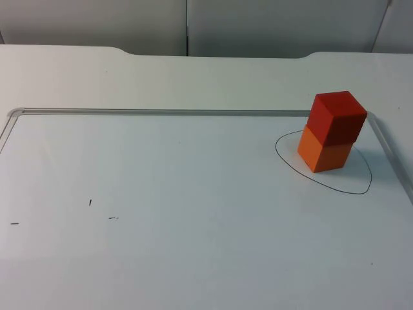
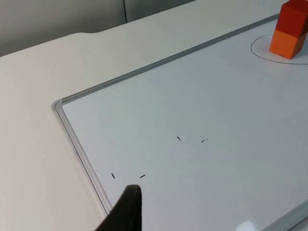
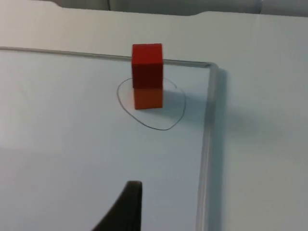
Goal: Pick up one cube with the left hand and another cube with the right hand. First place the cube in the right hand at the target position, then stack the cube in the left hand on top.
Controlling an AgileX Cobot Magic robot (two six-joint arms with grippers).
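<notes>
L gripper (image 2: 126,211): one black fingertip seen in L wrist view, above the near-left corner area of the whiteboard (image 1: 193,194); cannot tell if its jaws are wide or narrow. Nothing in it. R gripper (image 3: 126,207): one black fingertip in R wrist view, over the board's right part, well short of the stack; jaw state also cannot be told. Nothing held there either.

Task objs: red cube (image 1: 337,116) sits on top of orange cube (image 1: 324,150), stacked, touching, red one turned slightly vs. the orange one in top view. Orange cube rests on the board inside a hand-drawn black oval outline (image 1: 322,184), toward the oval's far side. Stack is near the board's far-right corner, close to the metal frame (image 1: 161,112) but not touching it. Both grippers well apart from the stack.

Around: whiteboard w/ thin silver frame lies flat on the white table (image 1: 193,77). A few short black pen marks (image 1: 90,202) on the board's left part, well apart from the cubes; same marks show in L wrist view just beyond the L fingertip. Grey partition wall (image 1: 129,26) behind the table's far edge. Nothing stands between either fingertip and the stack; board surface btw them is bare.
</notes>
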